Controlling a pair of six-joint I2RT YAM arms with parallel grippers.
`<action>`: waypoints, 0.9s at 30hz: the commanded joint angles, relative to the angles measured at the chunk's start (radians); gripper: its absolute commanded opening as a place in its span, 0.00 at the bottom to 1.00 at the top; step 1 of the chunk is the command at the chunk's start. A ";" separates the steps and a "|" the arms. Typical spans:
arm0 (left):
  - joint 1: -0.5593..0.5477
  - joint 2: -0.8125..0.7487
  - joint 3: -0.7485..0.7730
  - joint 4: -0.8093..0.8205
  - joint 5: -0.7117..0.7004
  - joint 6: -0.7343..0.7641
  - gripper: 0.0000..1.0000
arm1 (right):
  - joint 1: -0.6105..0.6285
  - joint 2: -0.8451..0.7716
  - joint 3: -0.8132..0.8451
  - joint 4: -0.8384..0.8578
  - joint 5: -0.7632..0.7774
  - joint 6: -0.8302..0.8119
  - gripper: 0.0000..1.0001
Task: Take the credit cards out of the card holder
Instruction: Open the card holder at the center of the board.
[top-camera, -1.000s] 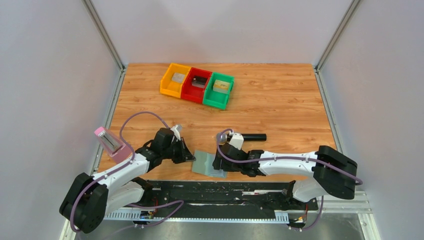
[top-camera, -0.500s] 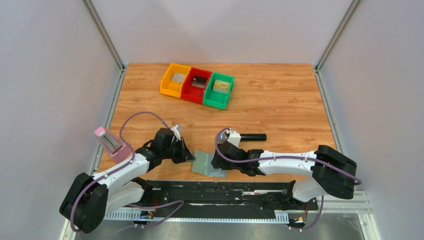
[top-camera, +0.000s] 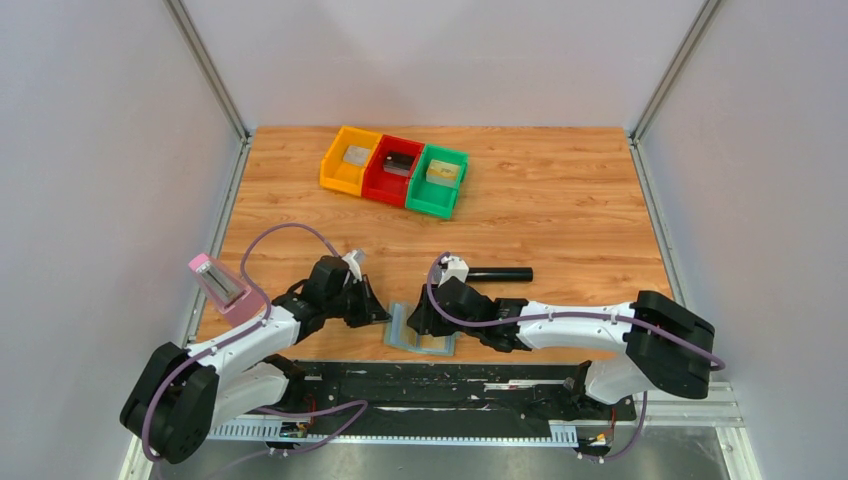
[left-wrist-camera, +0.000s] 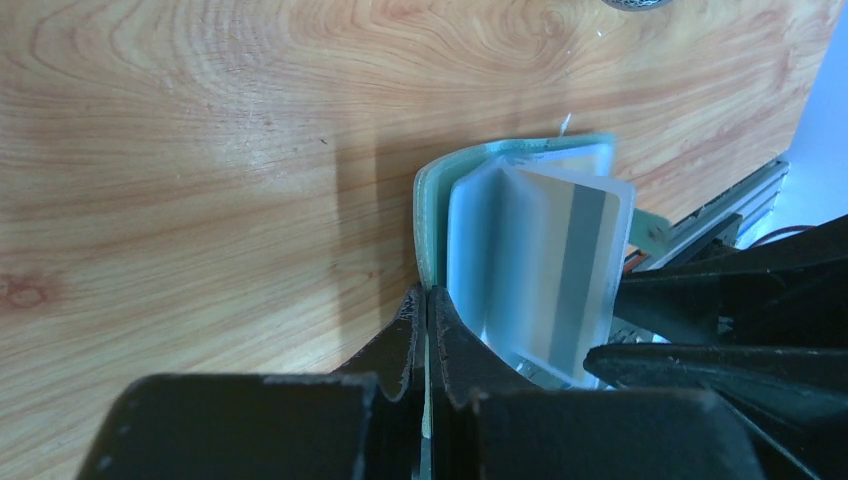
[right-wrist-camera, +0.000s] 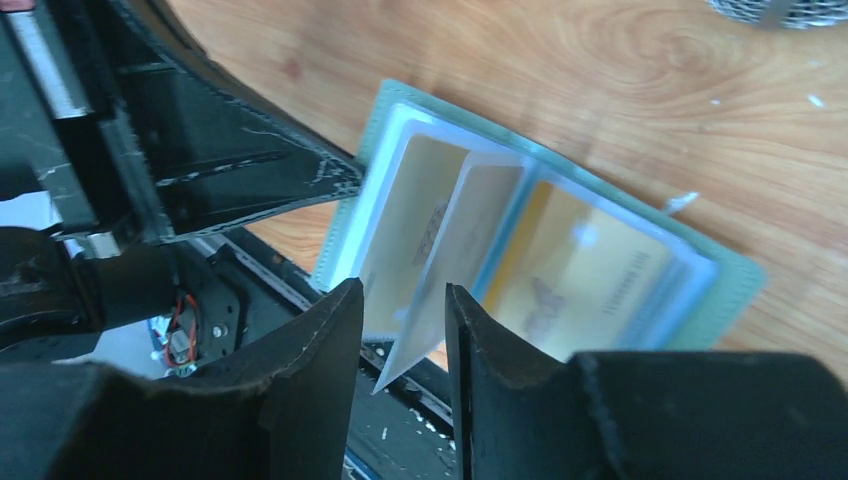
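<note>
Near bench (top-camera: 560, 210) front edge, between arms: card holder (top-camera: 432, 345) open, cards (right-wrist-camera: 590, 285) all in sleeves | left gripper (left-wrist-camera: 427, 310) clamped on holder's left cover | right gripper (right-wrist-camera: 405, 310) apart, straddling a lifted sleeve | risk: pinching sleeve, not card, drags holder from left grip; holder could slide off edge

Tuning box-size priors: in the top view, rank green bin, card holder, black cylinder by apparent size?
1. green bin and card holder: look alike; holder partly under the right gripper, so unranked.
2. black cylinder: clearly smallest.
</note>
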 joint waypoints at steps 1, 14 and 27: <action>-0.009 -0.010 -0.008 0.029 0.012 0.000 0.00 | 0.000 -0.010 0.019 0.105 -0.049 -0.028 0.35; -0.010 -0.018 0.013 0.003 0.009 0.015 0.00 | 0.000 -0.028 0.005 -0.002 0.050 0.007 0.35; -0.009 -0.032 0.024 -0.019 0.006 0.020 0.05 | 0.000 0.039 0.044 0.019 0.001 -0.023 0.38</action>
